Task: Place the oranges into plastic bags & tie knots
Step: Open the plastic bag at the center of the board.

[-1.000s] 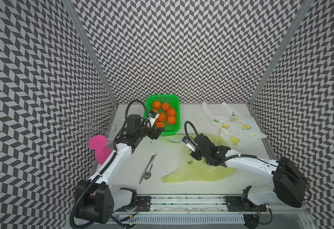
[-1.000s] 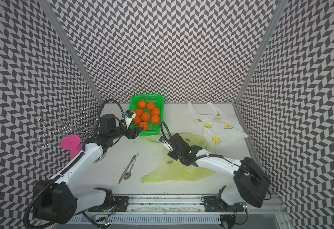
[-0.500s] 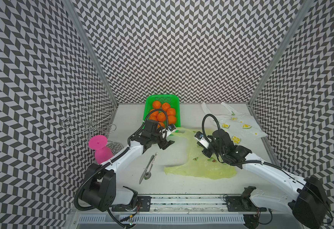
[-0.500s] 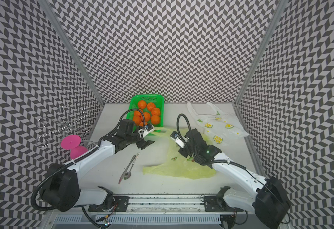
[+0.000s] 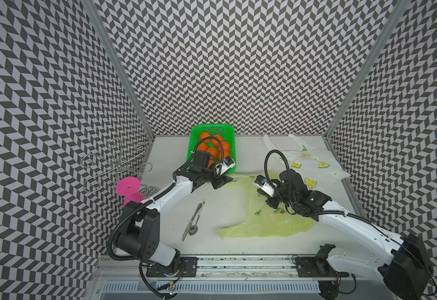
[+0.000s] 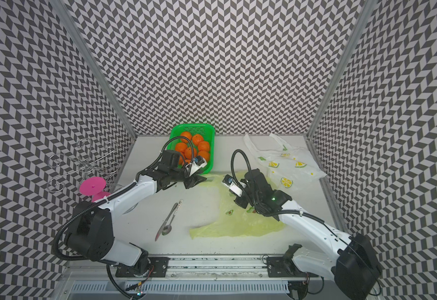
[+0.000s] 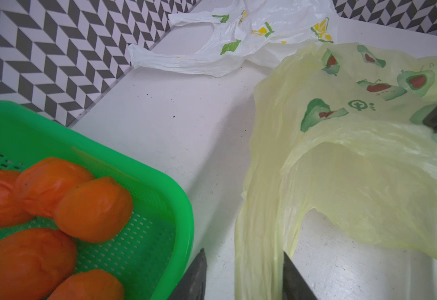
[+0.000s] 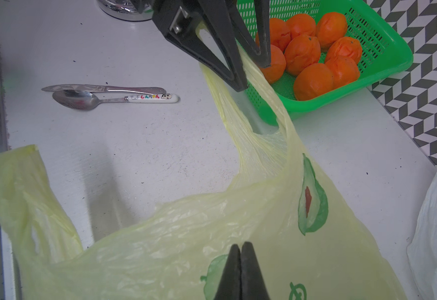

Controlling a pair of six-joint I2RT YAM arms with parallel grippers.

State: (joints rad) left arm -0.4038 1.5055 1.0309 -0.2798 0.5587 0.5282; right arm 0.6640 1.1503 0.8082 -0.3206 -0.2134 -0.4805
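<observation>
Two utensils [image 5: 195, 220] lie left of your yellow-green bag [image 5: 264, 226]; basket [image 5: 212, 128] crowds left gripper [image 5: 224, 179], jaws apart astride a bag handle [image 7: 259, 246]; right gripper [image 8: 240, 246] pinches the bag; bare table [image 5: 225, 246] lower-centre.

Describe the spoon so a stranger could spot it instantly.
From the green basket at the table's far edge, come forward to two utensils lying together. The spoon has a white handle with colourful cartoon print; the knife beside it is all metal.
</observation>
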